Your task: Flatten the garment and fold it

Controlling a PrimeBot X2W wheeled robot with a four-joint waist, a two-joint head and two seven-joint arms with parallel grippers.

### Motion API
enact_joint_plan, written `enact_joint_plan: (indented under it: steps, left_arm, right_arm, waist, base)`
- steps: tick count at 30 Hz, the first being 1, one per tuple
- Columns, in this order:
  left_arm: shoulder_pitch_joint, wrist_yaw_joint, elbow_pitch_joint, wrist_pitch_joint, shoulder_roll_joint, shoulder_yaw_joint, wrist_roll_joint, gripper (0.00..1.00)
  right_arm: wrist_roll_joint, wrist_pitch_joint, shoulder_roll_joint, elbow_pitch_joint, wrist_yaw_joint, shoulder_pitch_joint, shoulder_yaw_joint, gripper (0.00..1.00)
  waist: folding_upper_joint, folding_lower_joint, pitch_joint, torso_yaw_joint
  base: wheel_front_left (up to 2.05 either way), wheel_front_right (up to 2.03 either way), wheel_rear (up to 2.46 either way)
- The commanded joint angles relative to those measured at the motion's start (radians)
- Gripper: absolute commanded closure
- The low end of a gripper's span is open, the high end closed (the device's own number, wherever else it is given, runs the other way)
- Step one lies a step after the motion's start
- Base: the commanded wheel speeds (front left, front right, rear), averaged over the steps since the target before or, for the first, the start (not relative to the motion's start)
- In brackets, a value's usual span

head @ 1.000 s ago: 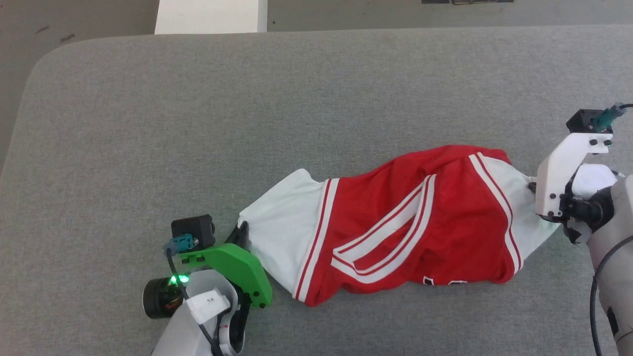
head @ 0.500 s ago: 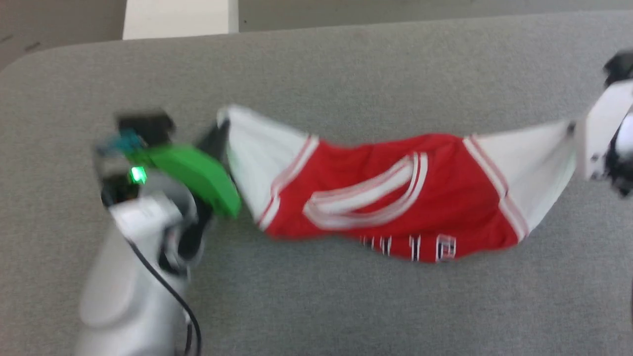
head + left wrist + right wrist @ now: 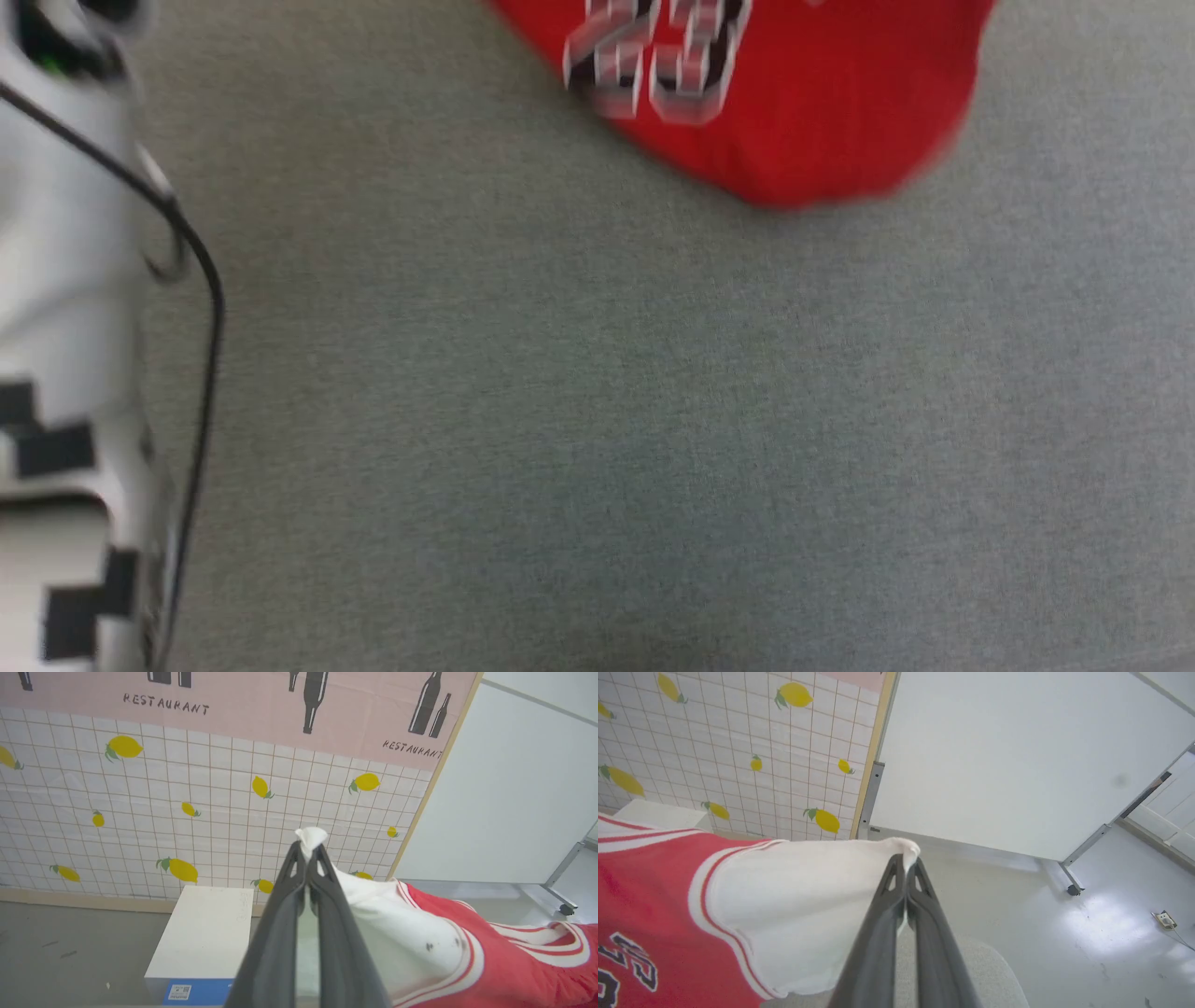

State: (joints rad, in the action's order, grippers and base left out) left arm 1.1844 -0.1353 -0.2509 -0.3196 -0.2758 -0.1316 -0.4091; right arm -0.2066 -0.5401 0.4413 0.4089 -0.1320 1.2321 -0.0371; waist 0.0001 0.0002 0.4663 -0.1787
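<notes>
The garment (image 3: 803,103), a red jersey with black white-outlined numbers, hangs at the top of the blurred head view above the grey surface. In the left wrist view my left gripper (image 3: 308,851) is shut on a white corner of the garment (image 3: 402,933), which stretches away to the right into red fabric with striped trim. My right gripper (image 3: 906,863) in the right wrist view is shut on another white corner of the garment (image 3: 794,896), whose red part with numbers spreads to the left. Both wrist views look out level at the walls.
The grey padded table (image 3: 607,420) lies below the hanging jersey. My pale left arm with a black cable (image 3: 84,280) fills the head view's left edge. A white box (image 3: 205,933) stands on the floor by a lemon-patterned wall (image 3: 140,826). A white wall panel on castors (image 3: 1017,765) stands at the right.
Both grippers have lifted the garment off the table and pulled it taut between them. The head camera has swung, so the whole head picture has shifted and blurred.
</notes>
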Motion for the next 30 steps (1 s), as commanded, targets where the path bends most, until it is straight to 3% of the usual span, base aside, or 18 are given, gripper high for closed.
enact_joint_plan:
  steps: [1,6,13,18,24,30]
  left_arm:
    - [0.079,-0.017,-0.012,0.04,-0.012,0.009,0.029,1.0]
    - [0.256,-0.035,-0.057,0.202,-0.032,0.016,0.097,1.0]
    - [0.327,0.007,-0.105,0.461,-0.026,0.053,0.077,1.0]
    - [0.238,0.03,-0.179,0.466,-0.047,0.042,0.073,1.0]
    - [0.018,0.047,-0.247,0.437,-0.074,0.037,0.054,1.0]
    - [-0.32,0.103,-0.249,0.281,-0.058,0.017,-0.035,1.0]
  right_arm:
    - [0.025,0.052,-0.009,0.006,0.001,0.067,0.015,1.0]
    - [0.085,0.242,-0.034,0.02,0.001,0.213,0.056,1.0]
    - [0.139,0.5,-0.048,0.052,0.001,0.331,0.073,1.0]
    - [0.116,0.53,-0.042,0.132,0.001,0.287,0.014,1.0]
    - [-0.008,0.504,-0.038,0.227,0.001,0.085,-0.101,1.0]
    - [-0.184,0.465,0.0,0.212,0.001,-0.204,-0.199,1.0]
  waist:
    - [-0.0001,-0.0002,0.078,-0.049]
    - [-0.0001,-0.0002,0.114,-0.063]
    - [-0.0001,-0.0002,0.121,-0.058]
    - [-0.0001,-0.0002,0.102,-0.04]
    - [-0.0001,-0.0002,0.042,-0.018]
    - [-0.0001,-0.0002,-0.07,0.014]
  base:
    - [0.0,0.0,0.0]
    - [0.0,0.0,0.0]
    - [0.0,0.0,0.0]
    - [0.0,0.0,0.0]
    - [0.0,0.0,0.0]
    - [0.0,0.0,0.0]
